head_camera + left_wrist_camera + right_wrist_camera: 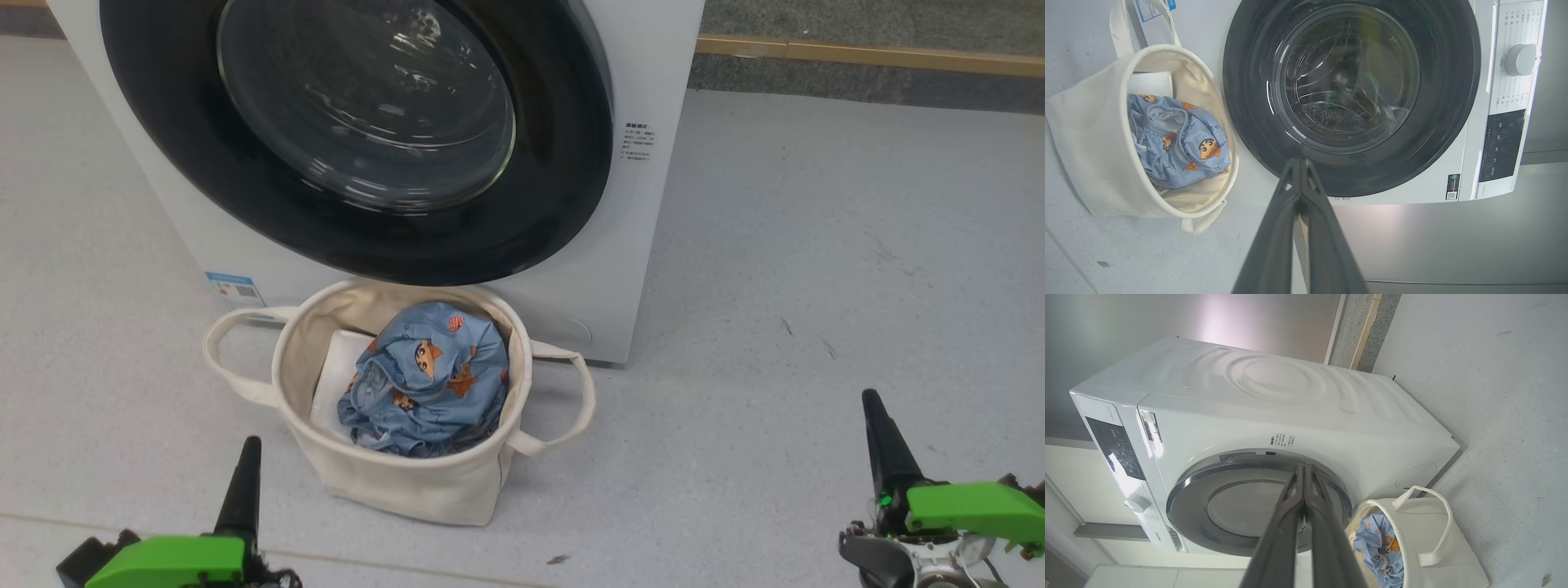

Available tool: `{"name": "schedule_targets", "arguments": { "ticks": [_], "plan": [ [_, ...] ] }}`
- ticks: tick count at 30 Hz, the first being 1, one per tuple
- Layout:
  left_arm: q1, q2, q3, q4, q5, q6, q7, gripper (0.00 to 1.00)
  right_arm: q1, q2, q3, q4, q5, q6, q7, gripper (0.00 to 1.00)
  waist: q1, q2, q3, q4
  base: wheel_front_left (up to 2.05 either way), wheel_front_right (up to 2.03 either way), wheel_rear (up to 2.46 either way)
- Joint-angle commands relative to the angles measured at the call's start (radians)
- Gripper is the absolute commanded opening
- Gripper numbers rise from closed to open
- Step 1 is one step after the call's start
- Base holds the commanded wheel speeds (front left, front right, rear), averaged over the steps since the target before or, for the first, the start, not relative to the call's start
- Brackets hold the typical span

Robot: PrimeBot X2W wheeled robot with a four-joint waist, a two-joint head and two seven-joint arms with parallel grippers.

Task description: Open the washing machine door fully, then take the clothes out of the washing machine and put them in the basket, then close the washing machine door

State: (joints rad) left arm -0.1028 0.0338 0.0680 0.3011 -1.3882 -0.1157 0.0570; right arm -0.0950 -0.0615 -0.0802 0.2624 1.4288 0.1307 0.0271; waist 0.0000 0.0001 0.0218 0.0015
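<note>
Hold left gripper and right gripper, both pinched together and empty, near and clear of the basket containing the clothes, and confirm the washing machine door, farther back and seemingly flush, as latched.

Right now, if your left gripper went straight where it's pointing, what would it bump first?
My left gripper would probably hit the glossy black rim of the round washing machine door; distance unclear.

Left gripper, right gripper, slim tapering black fingers; bright green wrist shells
</note>
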Motion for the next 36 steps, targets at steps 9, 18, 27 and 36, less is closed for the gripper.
{"name": "schedule_targets", "arguments": {
  "ticks": [9, 18, 27, 36],
  "plan": [
    [-0.01, 0.015, 0.039, -0.047, -0.124, -0.012, 0.032, 0.0, -0.012, -0.014, 0.006, -0.025, 0.117, 0.0, 0.034, 0.0, 0.0, -0.0001, -0.01, -0.001, 0.0, 0.0, 0.0],
    [-0.005, 0.016, 0.046, -0.056, -0.22, -0.015, 0.056, 0.0, -0.01, -0.013, -0.001, -0.02, 0.207, 0.0, 0.06, 0.0, 0.0, -0.0001, -0.019, -0.002, 0.0, 0.0, 0.0],
    [-0.005, 0.016, 0.046, -0.056, -0.22, -0.015, 0.056, 0.0, -0.01, -0.01, -0.004, -0.019, 0.204, 0.0, 0.062, 0.0, 0.0, -0.0001, -0.019, -0.002, 0.0, 0.0, 0.0],
    [-0.005, 0.016, 0.046, -0.056, -0.221, -0.015, 0.056, 0.0, -0.011, -0.008, -0.007, -0.019, 0.202, 0.0, 0.065, 0.0, 0.0, -0.0001, -0.019, -0.002, 0.0, 0.0, 0.0]
  ]
}}
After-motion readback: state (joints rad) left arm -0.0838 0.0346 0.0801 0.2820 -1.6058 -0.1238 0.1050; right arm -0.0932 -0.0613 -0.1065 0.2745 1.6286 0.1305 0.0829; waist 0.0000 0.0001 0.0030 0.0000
